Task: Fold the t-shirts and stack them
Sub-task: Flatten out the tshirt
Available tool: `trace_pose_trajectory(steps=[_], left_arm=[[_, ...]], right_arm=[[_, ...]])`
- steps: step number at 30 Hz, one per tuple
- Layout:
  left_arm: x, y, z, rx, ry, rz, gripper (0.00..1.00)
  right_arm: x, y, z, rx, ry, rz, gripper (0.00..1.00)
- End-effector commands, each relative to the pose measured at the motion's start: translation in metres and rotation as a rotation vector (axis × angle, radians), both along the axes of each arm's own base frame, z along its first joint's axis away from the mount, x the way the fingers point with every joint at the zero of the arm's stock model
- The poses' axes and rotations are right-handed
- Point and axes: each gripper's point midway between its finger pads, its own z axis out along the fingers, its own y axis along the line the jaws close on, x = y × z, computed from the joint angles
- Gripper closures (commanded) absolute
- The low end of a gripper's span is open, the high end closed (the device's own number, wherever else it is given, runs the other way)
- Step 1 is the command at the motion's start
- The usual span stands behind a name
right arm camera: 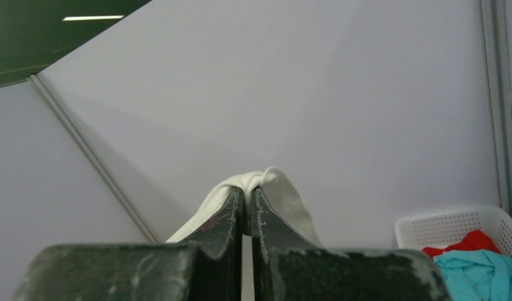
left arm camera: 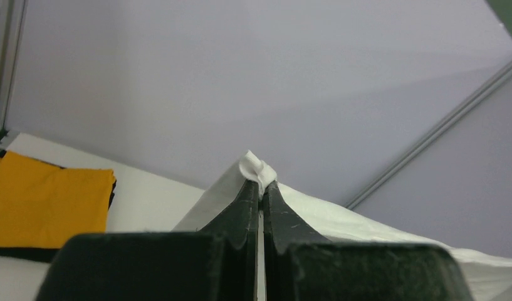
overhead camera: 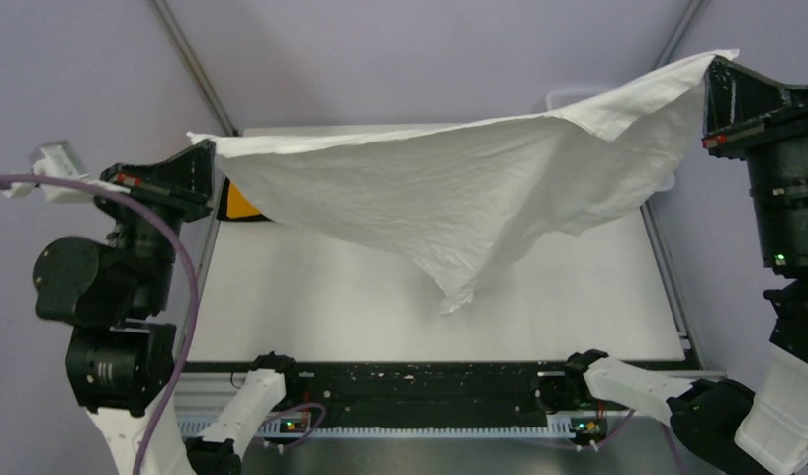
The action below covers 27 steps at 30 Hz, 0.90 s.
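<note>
- While clamped on one corner, left gripper [overhead camera: 206, 150] holds the white t-shirt [overhead camera: 449, 188] above the table [overhead camera: 311, 297], likely to spread it flat.
- Folded orange tee [overhead camera: 243, 204] lies back-left, starting the stack.
- Right gripper [overhead camera: 717, 67] pinches the opposite corner, higher.
- Red tee [right arm camera: 472, 241], teal tee [right arm camera: 479, 271] wait in basket [right arm camera: 438, 221].

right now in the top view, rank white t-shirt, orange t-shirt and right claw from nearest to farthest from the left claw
1. white t-shirt, corner pinched in the left claw.
2. orange t-shirt, on the table at the left, close by.
3. right claw, far right, holding the other corner.
</note>
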Motion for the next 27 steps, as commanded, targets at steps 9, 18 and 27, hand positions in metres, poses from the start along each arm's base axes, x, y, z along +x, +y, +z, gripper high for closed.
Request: trace_pose_trajectory(steps=[9, 18, 27], left_arm=[[-0.064, -0.011, 0.052, 0.055, -0.222, -0.076, 1.00], [0.062, 0.001, -0.032, 0.008, 0.112, 0.030, 1.00], [0.222, 0.003, -0.286, 0.020, 0.707, 0.123, 1.00]], right_arm=[[-0.059, -0.011, 0.031, -0.079, -0.177, 0.065, 1.00], [0.034, -0.030, -0.029, -0.089, 0.047, -0.287, 1.00], [0.181, -0.022, -0.218, -0.225, 0.422, -0.665, 1.00]])
